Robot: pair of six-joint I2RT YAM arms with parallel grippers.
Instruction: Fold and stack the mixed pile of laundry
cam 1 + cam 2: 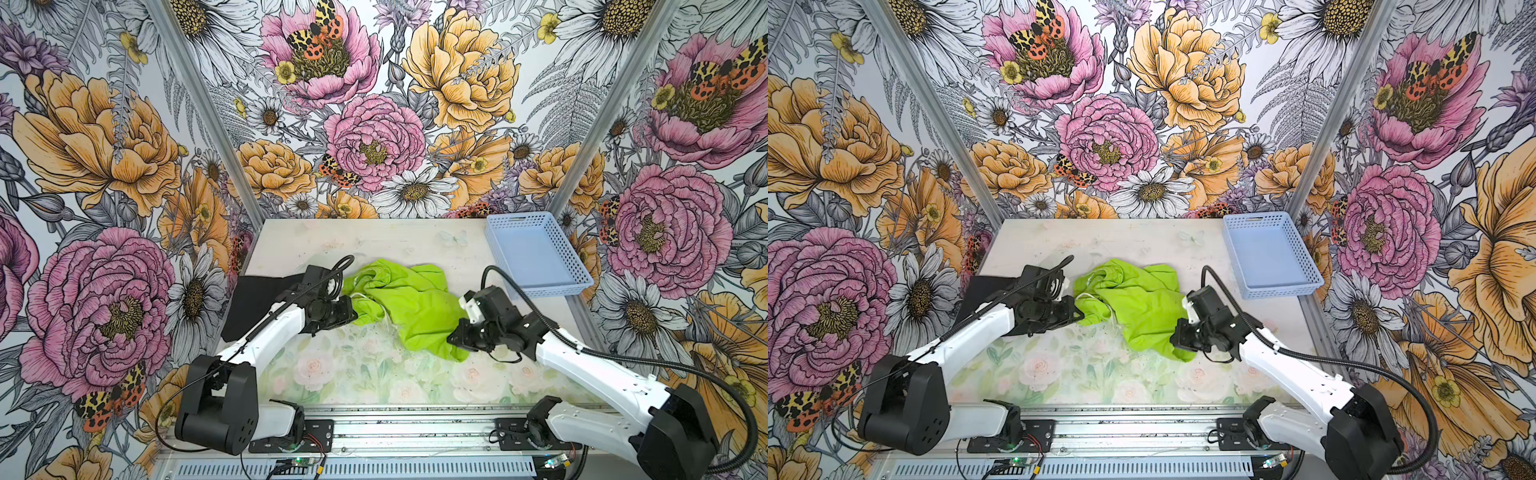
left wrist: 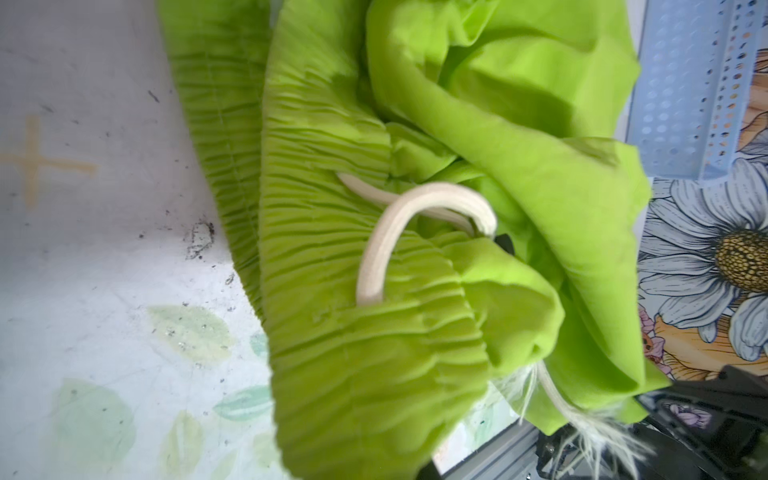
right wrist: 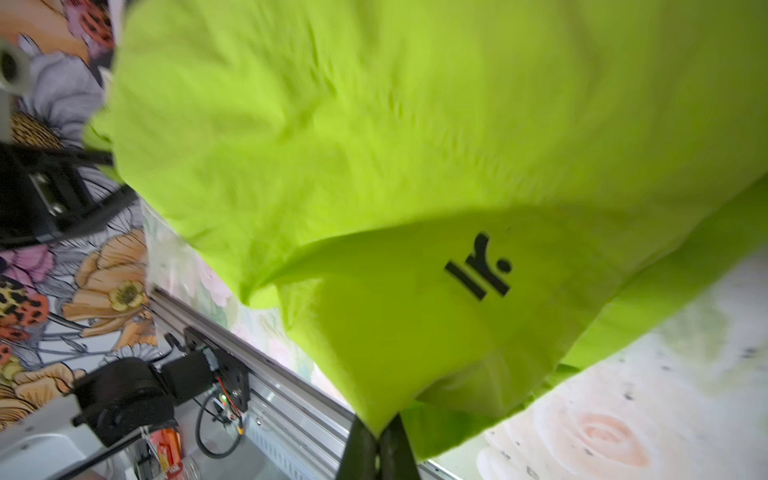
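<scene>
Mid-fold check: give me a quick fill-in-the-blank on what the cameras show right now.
The right hand is shut on the ___.
In both top views the T-shirt lies ___ of the shorts.
The logo on the shorts is ___.
The basket is light ___.
Missing words: shorts; left; black; blue.

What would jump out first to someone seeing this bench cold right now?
The crumpled lime-green shorts in the middle of the table stand out, bright against the pale surface. The right gripper is shut on their near hem, and the left gripper is at the waistband end. Next come the black T-shirt at the table's left edge and the light-blue basket in the far right corner.
</scene>
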